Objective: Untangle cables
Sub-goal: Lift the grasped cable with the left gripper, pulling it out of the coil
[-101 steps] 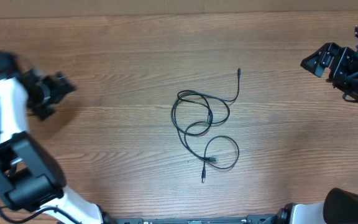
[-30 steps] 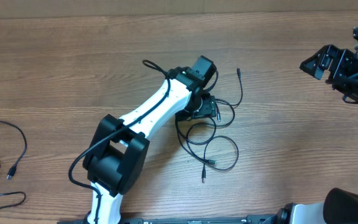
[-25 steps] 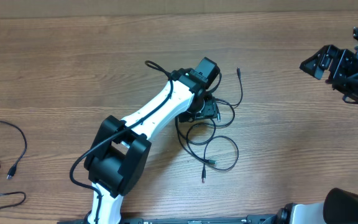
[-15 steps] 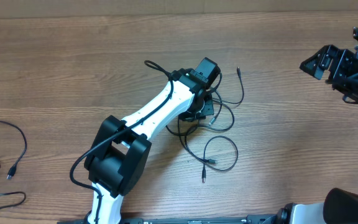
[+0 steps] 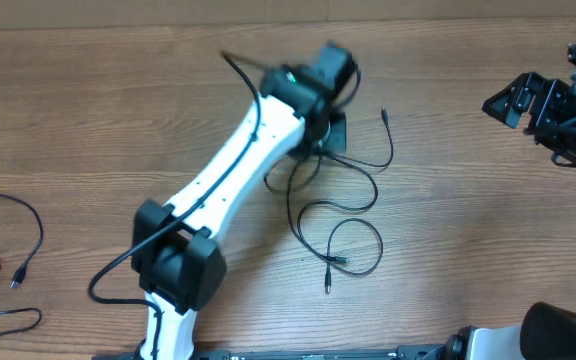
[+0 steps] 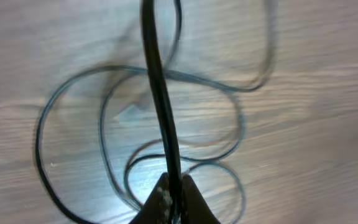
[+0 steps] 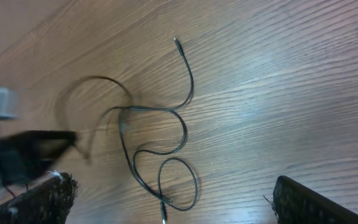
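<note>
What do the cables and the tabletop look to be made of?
The cables: likely rubber or plastic jacket, smooth black; they curl in loose loops. The table: wood or wood-look laminate, matte light brown; grain lines show, but not which.

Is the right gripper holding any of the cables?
No: the right wrist view shows the right gripper open wide and empty, with the cables lying on the table beyond it.

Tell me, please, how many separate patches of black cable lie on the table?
2: a looped tangle at the centre, pinched by the left claw, and loose strands at the left edge. The arm may hide more.
</note>
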